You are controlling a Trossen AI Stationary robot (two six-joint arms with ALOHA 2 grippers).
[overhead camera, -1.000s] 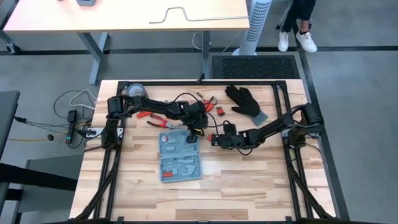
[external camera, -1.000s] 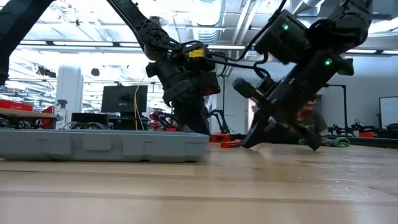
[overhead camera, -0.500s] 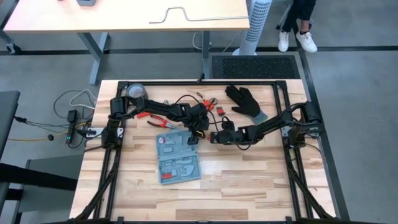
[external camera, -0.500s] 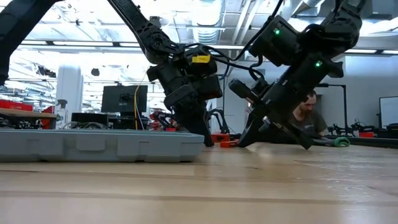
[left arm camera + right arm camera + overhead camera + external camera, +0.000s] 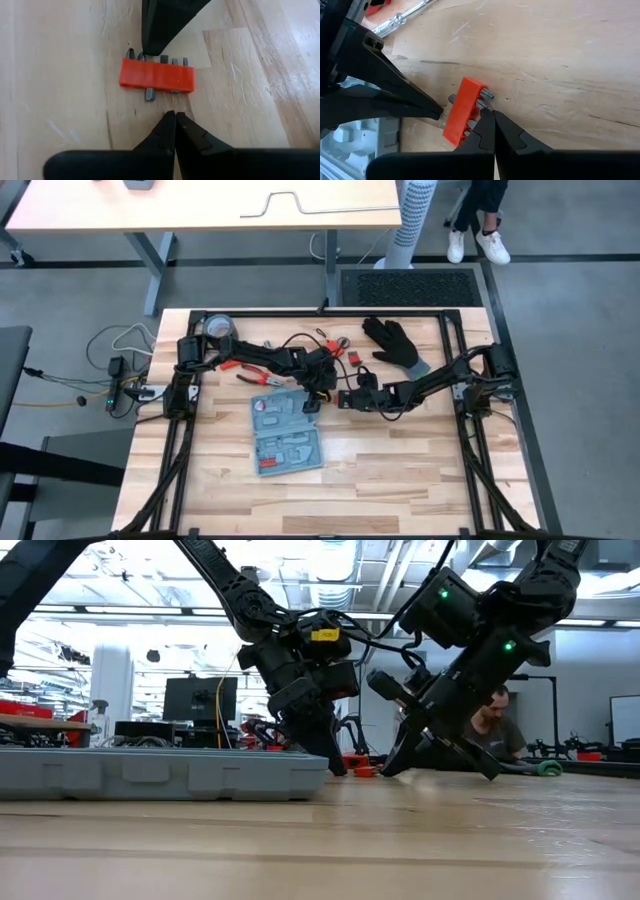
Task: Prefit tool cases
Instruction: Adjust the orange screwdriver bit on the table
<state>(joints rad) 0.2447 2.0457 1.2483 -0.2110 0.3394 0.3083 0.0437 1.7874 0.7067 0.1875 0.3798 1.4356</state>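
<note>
The blue-grey tool case (image 5: 287, 433) lies open on the table, its moulded recesses up; its side wall (image 5: 160, 772) shows in the low view. Just to its right an orange bit holder (image 5: 156, 78) with several metal bits lies flat on the wood. My left gripper (image 5: 175, 116) is shut, its tips a little short of one long side of the holder. My right gripper (image 5: 488, 116) is shut at the opposite long side. In the high view the left gripper (image 5: 323, 392) and the right gripper (image 5: 346, 401) face each other. My right gripper touches the orange holder with its shut fingertips at the bit ends (image 5: 483, 99) that stick out of one long side, near one end. The fingers slant down from the table's right. The holder lies flat on the table.
A black glove (image 5: 396, 345) lies at the far right. Red-handled pliers (image 5: 256, 373), a tape roll (image 5: 218, 328), small red parts (image 5: 352, 358) and cables lie at the far left and middle. Black frame rails (image 5: 462, 430) run along the table's sides. Bare wood lies near the front edge.
My right gripper has gone toward the table's left, up to the orange bit holder, and stopped with its shut tips at it. My left gripper has shifted slightly toward the holder from the other side. In the last half second both kept still.
</note>
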